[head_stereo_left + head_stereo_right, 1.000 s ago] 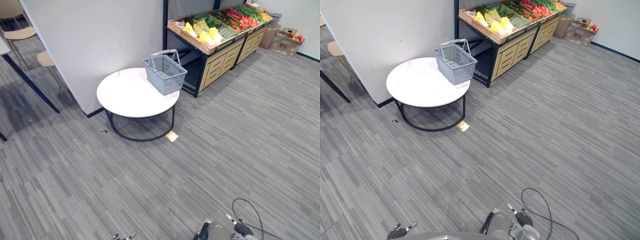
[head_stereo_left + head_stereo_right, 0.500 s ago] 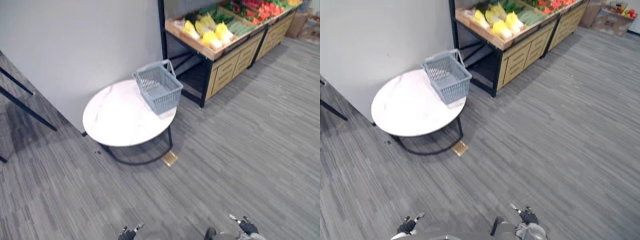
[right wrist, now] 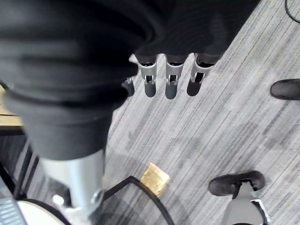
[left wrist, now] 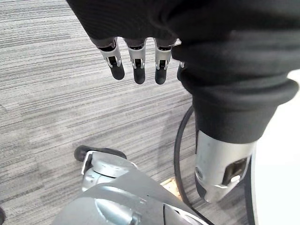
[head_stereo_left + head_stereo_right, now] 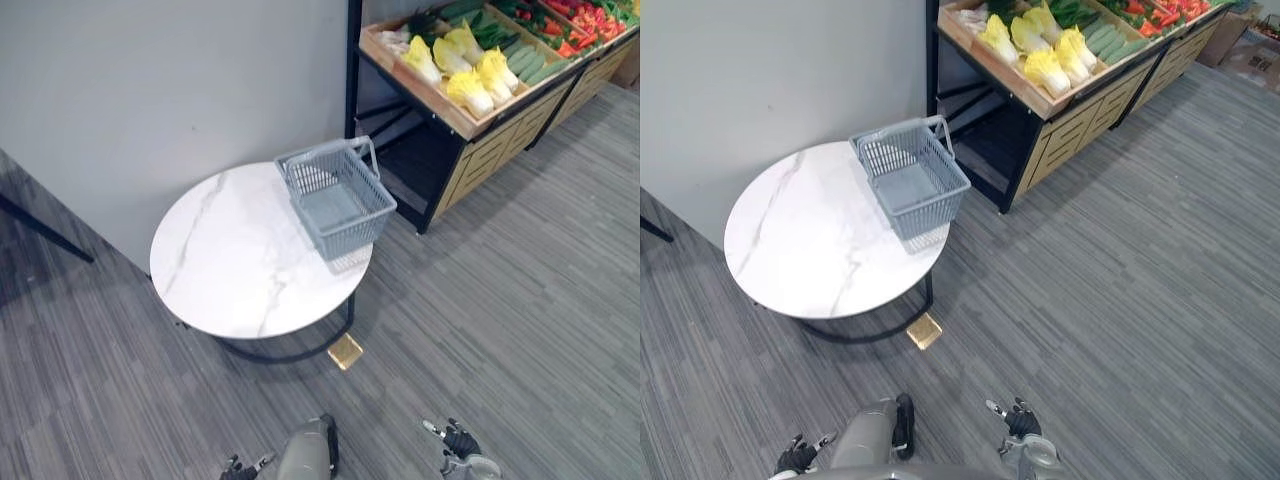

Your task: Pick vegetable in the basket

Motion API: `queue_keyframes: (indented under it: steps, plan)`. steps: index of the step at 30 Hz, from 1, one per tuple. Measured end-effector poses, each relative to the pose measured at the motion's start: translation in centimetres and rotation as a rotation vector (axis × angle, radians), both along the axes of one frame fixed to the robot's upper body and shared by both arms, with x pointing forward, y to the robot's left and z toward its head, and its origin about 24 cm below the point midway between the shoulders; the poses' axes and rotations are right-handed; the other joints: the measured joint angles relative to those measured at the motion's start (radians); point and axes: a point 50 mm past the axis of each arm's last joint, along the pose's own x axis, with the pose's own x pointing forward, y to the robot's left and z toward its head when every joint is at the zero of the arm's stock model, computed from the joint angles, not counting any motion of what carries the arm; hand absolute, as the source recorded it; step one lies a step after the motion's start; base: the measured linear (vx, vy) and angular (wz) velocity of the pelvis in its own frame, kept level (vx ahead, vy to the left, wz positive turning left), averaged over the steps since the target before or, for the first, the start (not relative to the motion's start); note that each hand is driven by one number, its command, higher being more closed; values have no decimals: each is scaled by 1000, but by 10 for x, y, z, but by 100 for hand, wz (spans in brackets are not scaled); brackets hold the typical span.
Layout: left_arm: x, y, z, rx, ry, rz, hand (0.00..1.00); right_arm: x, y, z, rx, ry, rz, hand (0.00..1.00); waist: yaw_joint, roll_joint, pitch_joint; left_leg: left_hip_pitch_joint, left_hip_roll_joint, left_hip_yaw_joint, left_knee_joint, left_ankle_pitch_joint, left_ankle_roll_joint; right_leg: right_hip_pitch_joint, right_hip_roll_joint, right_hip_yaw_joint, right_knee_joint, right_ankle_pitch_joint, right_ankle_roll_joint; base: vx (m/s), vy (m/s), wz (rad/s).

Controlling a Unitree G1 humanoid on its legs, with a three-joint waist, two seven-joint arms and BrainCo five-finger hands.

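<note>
Grey basket (image 5: 338, 200) upright on the round white table (image 5: 230, 260), at the right edge nearest the wooden rack (image 5: 485, 160); mouth up, long axis running from the near table rim away toward the wall, handle at the far end. Yellow cabbages (image 5: 470, 88) side by side on the rack, well apart from the basket. Wide carpet (image 5: 520, 320) right of the table, along the rack's front. Left hand (image 4: 136, 65) and right hand (image 3: 169, 82) high over the carpet, fingers straight and apart.

Grey striped carpet floor (image 5: 520, 300); plain wall (image 5: 150, 80); round marble table (image 5: 230, 260); wooden stand (image 5: 472, 165).
</note>
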Motion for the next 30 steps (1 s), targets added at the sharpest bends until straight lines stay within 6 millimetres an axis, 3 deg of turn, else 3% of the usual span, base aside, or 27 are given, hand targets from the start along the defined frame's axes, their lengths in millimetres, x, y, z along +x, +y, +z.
queue_keyframes:
  steps: [1, 2, 3, 4, 5, 6, 7, 8, 9, 10, 13, 14, 15, 17, 18, 19, 21, 24, 25, 27, 28, 30]
  plan:
    - [-4, 0, -1, 0, 12, 1, 0, -3, -2, -1, -3, 11, -2, 0, -7, -4, -19, 46, -16, -6, -75, -14, 17, -64, -17, 19, 138, 1, 2, 337, 154, 10]
    - [-5, 4, 0, 9, 15, -4, 0, -6, -2, -2, -1, 22, -10, 0, -22, -17, -15, 109, -42, -21, -147, -21, 30, -152, -54, 51, 361, 37, 59, 314, 94, 25]
    - [-7, 8, 0, 19, 27, -12, 0, -6, -5, -2, -6, 19, -25, 0, -28, -31, -2, 181, -65, -22, -193, -21, 38, -241, -92, 82, 583, 141, 103, 314, 75, 28]
    - [-10, 10, 0, 22, 39, -17, 0, -6, -6, -2, -13, 19, -21, 0, -35, -27, 6, 214, -74, -31, -204, -26, 45, -281, -104, 89, 692, 169, 108, 339, 35, 35]
    - [-12, 10, 0, 20, 61, -28, 0, -10, -11, -2, -26, 28, -19, 0, -47, -31, 7, 276, -80, -52, -212, -42, 53, -347, -118, 74, 876, 133, 56, 369, 25, 55]
    - [-12, 11, 0, 22, 63, -38, 0, -10, -13, -2, -31, 26, -24, 0, -58, -29, 9, 337, -80, -74, -237, -46, 53, -396, -117, 36, 974, 72, 27, 357, 15, 63]
    - [-11, 10, 0, 23, 60, -42, 0, -9, -14, -1, -38, 22, -15, 0, -63, -26, 10, 366, -77, -83, -252, -46, 53, -416, -117, 11, 982, 33, 15, 350, -7, 67]
    - [-7, 9, 0, 22, 52, -49, 0, -7, -15, 0, -45, 15, -12, 0, -73, -20, 12, 411, -67, -104, -276, -46, 53, -453, -119, -46, 939, -40, -26, 266, -23, 53]
    - [-5, 9, 0, 22, 46, -48, 0, -5, -16, 0, -46, 9, -14, 0, -76, -19, 12, 423, -61, -115, -280, -46, 53, -466, -119, -70, 886, -64, -37, 313, -74, 76]
    - [1, 8, 1, 22, 30, -49, 0, -3, -15, 1, -48, 4, -18, 0, -84, -15, 12, 436, -48, -135, -288, -47, 51, -477, -119, -113, 734, -80, -45, 295, -130, 90]
    - [8, 4, 2, 15, 1, -39, 0, 0, -19, 2, -57, 0, -20, 0, -81, 1, 22, 465, 1, -195, -291, -84, -6, -469, -85, -104, 296, -60, -30, 321, -232, 71]
    - [7, 3, 1, 14, 2, -39, 0, 0, -19, 2, -60, -1, -16, 0, -79, 4, 24, 466, 18, -216, -284, -103, -24, -469, -67, -63, 182, -43, -5, 418, -403, 52]
    - [5, 3, 1, 12, 2, -19, 0, 0, -18, 2, -59, 0, -10, 0, -74, 2, 27, 469, 40, -239, -269, -138, -54, -471, -49, 19, 54, 0, -8, 393, -446, 44]
    - [3, 6, 1, 15, -1, 16, 0, -1, -16, 1, -52, 0, -17, 0, -68, -13, 26, 477, 63, -273, -245, -207, -94, -468, -40, 117, -10, 16, 26, 343, -421, 46]
    - [-1, 3, 0, 4, 14, 33, 0, -2, -19, 2, -55, 1, -24, 0, -70, 1, 29, 495, 102, -302, -240, -233, -110, -471, -4, 116, 60, 63, 69, 295, -362, 54]
    - [-2, 1, -1, -3, 20, 35, 0, -1, -23, 2, -67, 1, -21, 0, -74, 14, 28, 495, 120, -330, -237, -234, -111, -478, 14, 113, 93, 56, 58, 389, -434, 54]
    - [-4, -10, -4, -36, 23, 57, 0, -1, -33, 3, -98, 9, -3, 0, -57, 53, 24, 474, 138, -419, -199, -171, -120, -489, 38, 76, 182, -19, 17, 391, -383, 39]
    - [-7, -12, -5, -46, 31, 84, 0, -1, -34, 3, -110, 15, 58, 0, -61, 70, 12, 419, 158, -492, -126, -84, -131, -426, 40, -18, 168, -43, -16, 412, -335, 69]
    - [-7, -12, -5, -48, 31, 84, 0, -1, -35, 4, -116, 17, 72, 0, -61, 72, 10, 398, 160, -507, -100, -69, -137, -408, 41, -37, 151, -45, -20, 368, -261, 99]
    - [-5, -12, -5, -55, 16, 110, 0, -4, -33, 2, -114, 31, 86, 0, -62, 68, 4, 316, 166, -513, -20, 3, -193, -340, 34, -125, 82, -45, -25, 254, -175, 122]
    - [-3, -11, -4, -50, 10, 111, 0, -6, -33, 1, -115, 40, 82, 0, -62, 57, 9, 273, 165, -505, 16, 49, -226, -299, 24, -178, 48, -44, -28, 222, -138, 127]
    - [-1, -6, -2, -38, -2, 116, 0, -9, -31, 0, -114, 56, 76, 0, -55, 30, 22, 216, 169, -448, 73, 81, -254, -236, 1, -242, 9, -42, -30, 171, -77, 129]
